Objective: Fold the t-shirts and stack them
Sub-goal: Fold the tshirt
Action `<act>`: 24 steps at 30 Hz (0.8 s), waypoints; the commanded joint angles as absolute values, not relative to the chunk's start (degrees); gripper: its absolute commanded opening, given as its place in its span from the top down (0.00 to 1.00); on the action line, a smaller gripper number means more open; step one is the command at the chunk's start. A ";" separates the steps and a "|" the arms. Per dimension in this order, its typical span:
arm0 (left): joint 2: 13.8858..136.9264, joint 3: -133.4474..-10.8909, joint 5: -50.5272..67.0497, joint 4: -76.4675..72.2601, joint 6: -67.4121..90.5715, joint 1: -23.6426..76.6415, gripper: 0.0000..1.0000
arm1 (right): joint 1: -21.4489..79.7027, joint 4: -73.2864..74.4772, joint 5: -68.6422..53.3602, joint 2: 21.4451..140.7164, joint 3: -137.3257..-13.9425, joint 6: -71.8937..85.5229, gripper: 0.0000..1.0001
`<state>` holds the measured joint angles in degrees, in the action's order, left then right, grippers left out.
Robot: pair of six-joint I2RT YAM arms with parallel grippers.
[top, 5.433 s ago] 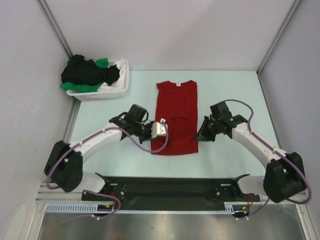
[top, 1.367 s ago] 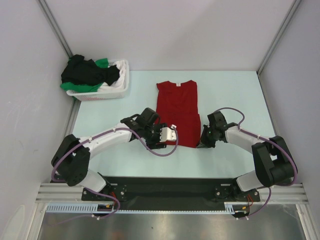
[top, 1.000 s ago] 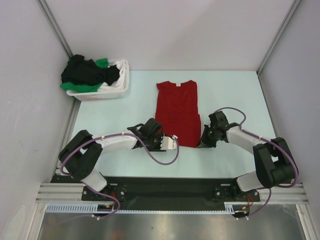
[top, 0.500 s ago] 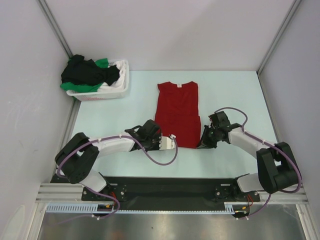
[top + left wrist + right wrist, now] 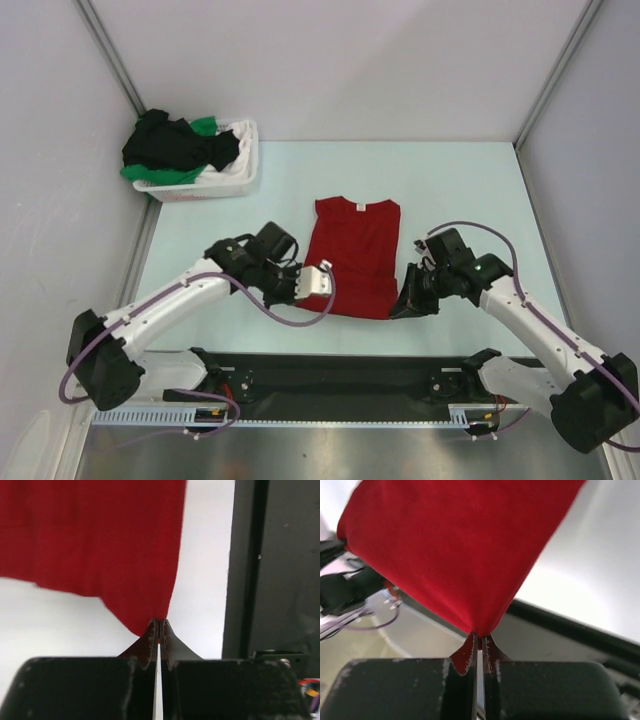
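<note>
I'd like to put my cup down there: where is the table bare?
Bare table lies right of the red shirt and between it and the basket. The near edge is crowded: the left tool and right tool pinch the shirt's corners there.

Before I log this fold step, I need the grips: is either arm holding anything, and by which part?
Both hold the red t-shirt: the left fingers pinch its near left corner, the right fingers its near right corner.

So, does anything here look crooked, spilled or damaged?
Nothing serious. The red t-shirt lies fairly straight, its near corners pinched by the left gripper and right gripper. Only the black and green shirts spill over the white basket rim, far left.
</note>
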<state>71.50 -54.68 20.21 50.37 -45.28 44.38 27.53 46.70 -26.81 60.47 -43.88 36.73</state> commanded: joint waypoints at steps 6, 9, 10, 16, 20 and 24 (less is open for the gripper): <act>76.26 -68.63 24.08 56.00 -42.98 31.91 1.00 | 19.00 51.59 -31.48 69.59 -56.59 31.39 1.00; 81.19 -74.17 24.44 52.32 -42.46 28.75 1.00 | 14.95 49.49 -29.09 79.23 -63.25 26.90 1.00; 84.60 -75.48 24.09 51.60 -42.36 28.31 1.00 | 13.98 46.79 -29.00 81.10 -64.67 26.81 1.00; 99.29 -91.56 21.89 49.75 -38.68 25.14 1.00 | 9.06 37.37 -29.35 94.64 -72.59 28.39 1.00; 110.01 -102.27 19.78 48.60 -36.22 23.03 1.00 | 6.42 31.92 -29.71 100.01 -74.88 30.76 1.00; 115.74 -107.57 18.99 47.73 -34.98 22.41 1.00 | 5.63 28.74 -29.36 104.67 -78.22 33.04 1.00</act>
